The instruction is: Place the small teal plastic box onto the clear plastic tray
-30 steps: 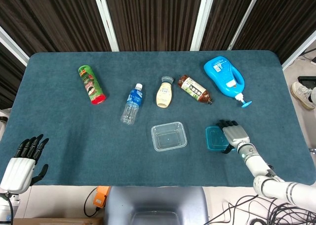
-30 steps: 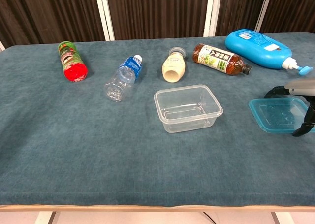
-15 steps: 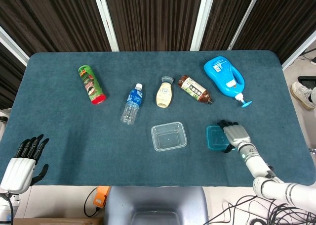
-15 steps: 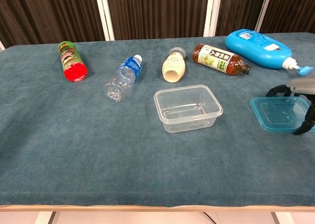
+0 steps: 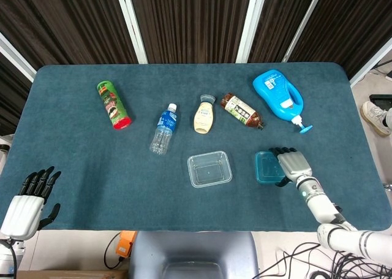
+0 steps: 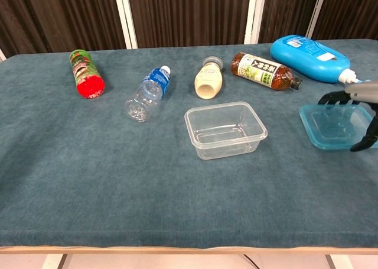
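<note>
Teal plastic, thin-walled and open-topped: the small teal box (image 5: 267, 167) sits to the right of the clear tray (image 5: 209, 168), near it but not touching, and in the chest view its near edge looks tipped up off the counter (image 5: 92, 168). I have my right hand (image 5: 292, 165) over the box's right side, with the fingers (image 6: 332, 97) curled across its far rim and the thumb low on the near side. I judge that a grip across the whole box, from far rim to near side, chosen because so shallow a box offers nothing else to hold. Whether the grip is firm I cannot tell from here.

The tray stands mouth up and bare inside, so the box should drop straight in after a short carry leftward. I'd want it lifted enough to pass over the tray's rim.

My left hand (image 5: 27, 202) hangs off the near left corner of the counter, holding nothing, its fingers loosely apart.

Along the back lie a red-capped green can (image 5: 114, 104), a water bottle (image 5: 163, 129), a cream bottle (image 5: 204, 114), a brown tea bottle (image 5: 241, 110) and a blue pump jug (image 5: 280, 97), all well out of the carry path.
</note>
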